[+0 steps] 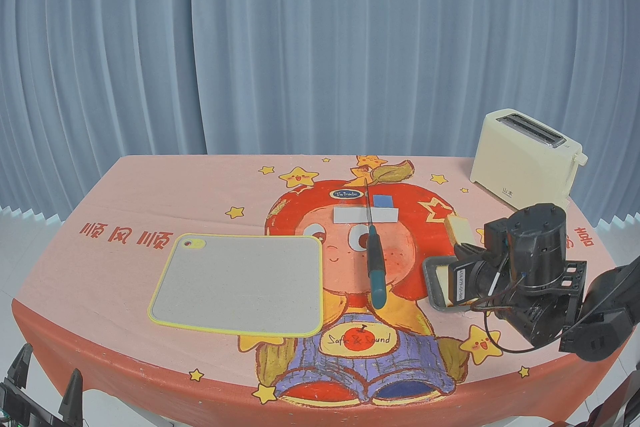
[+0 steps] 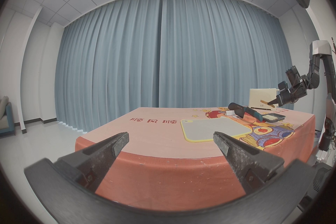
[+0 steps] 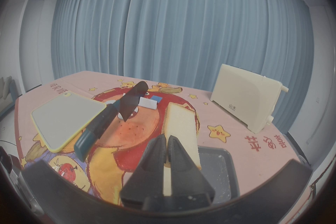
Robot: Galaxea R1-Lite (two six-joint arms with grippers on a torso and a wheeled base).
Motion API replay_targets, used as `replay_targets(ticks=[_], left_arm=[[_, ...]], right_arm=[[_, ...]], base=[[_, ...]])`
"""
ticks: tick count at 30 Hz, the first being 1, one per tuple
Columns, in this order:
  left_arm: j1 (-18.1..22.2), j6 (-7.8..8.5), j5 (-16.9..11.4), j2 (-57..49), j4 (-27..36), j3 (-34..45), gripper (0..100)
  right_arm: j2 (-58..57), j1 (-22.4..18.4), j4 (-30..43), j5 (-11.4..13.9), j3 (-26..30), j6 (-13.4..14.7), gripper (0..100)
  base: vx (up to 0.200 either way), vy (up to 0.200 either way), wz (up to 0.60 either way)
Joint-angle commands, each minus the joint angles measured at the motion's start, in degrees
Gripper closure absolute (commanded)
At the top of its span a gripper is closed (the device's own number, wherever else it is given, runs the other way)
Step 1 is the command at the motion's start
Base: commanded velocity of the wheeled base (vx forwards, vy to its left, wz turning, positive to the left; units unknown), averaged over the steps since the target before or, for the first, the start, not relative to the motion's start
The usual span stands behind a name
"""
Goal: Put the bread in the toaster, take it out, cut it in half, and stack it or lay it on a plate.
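R gripper (image 3: pixel 167 140) clamped on bread (image 3: pixel 180 126) over tray (image 3: pixel 220 172); knife (image 1: pixel 375 251) sat betw. board (image 1: pixel 243 281) & tray, toaster (image 1: pixel 527 158) behind; L gripper (image 2: pixel 170 137) apart, off table (image 1: pixel 133 195).

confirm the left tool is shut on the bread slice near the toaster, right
No: the right tool is shut on the bread slice near the toaster, as the right wrist view shows. The left tool hangs open, holding nothing.

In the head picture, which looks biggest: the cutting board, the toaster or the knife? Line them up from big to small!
1. cutting board
2. toaster, though it stands farther back
3. knife, long but thin
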Motion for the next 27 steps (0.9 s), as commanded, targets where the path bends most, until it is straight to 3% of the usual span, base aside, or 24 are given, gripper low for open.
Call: replay_targets(ticks=[1, 6, 8, 13, 27], left_arm=[[0.02, -0.02, 0.00, -0.93, 0.00, 1.01, 0], [0.02, -0.02, 0.00, -0.93, 0.00, 1.01, 0], [0.02, -0.02, 0.00, -0.93, 0.00, 1.01, 0], [0.02, -0.02, 0.00, -0.93, 0.00, 1.01, 0], [0.02, -0.02, 0.00, -0.93, 0.00, 1.01, 0]], right_arm=[[1.88, 1.05, -0.18, -0.65, 1.82, 1.49, 100], [2.05, 1.49, -0.09, -1.00, 1.73, 2.10, 100], [3.37, 3.42, -0.01, -1.18, 2.25, 2.72, 100], [4.86, 4.21, -0.09, -4.08, 2.34, 3.25, 100], [4.95, 4.39, 0.43, -5.22, 2.78, 3.25, 100]], base=[[0.000, 0.000, 0.00], [0.000, 0.000, 0.00], [0.000, 0.000, 0.00], [0.000, 0.000, 0.00], [0.000, 0.000, 0.00]])
